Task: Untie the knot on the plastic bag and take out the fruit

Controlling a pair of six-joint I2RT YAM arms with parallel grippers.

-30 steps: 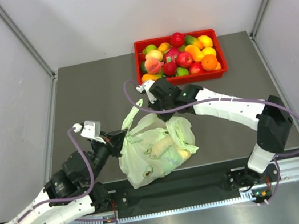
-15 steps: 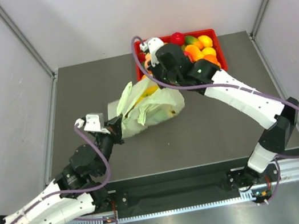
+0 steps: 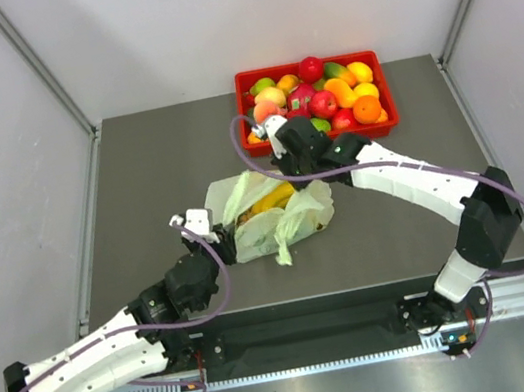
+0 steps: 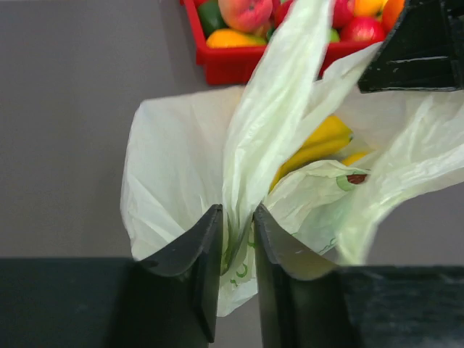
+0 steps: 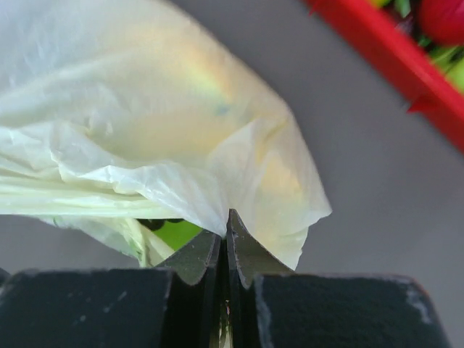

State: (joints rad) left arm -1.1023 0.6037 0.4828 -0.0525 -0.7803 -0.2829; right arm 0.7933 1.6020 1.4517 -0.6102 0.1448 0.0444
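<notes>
Pale-green film, limp and slippery, so my right claw [image 5: 226, 217] pinches the plastic bag's [image 4: 174, 159] rim nearest the red tray [image 4: 232, 67], left claw [image 4: 238, 214] slack around it.

Left pincer [image 4: 237, 217] narrowly ajar, right pincer [image 5: 224, 233] tight together

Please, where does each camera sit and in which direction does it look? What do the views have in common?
Top: above and behind the arms, looking down on the table; both arms show, with left gripper and right gripper at the bag.
Left wrist: low on the left arm, looking across the bag toward the tray; its fingers stand slightly apart around a bag strip.
Right wrist: on the right arm, close to the bag; its fingers are shut on film.
Shared: all show bag and tray; top and left wrist show bananas.
</notes>
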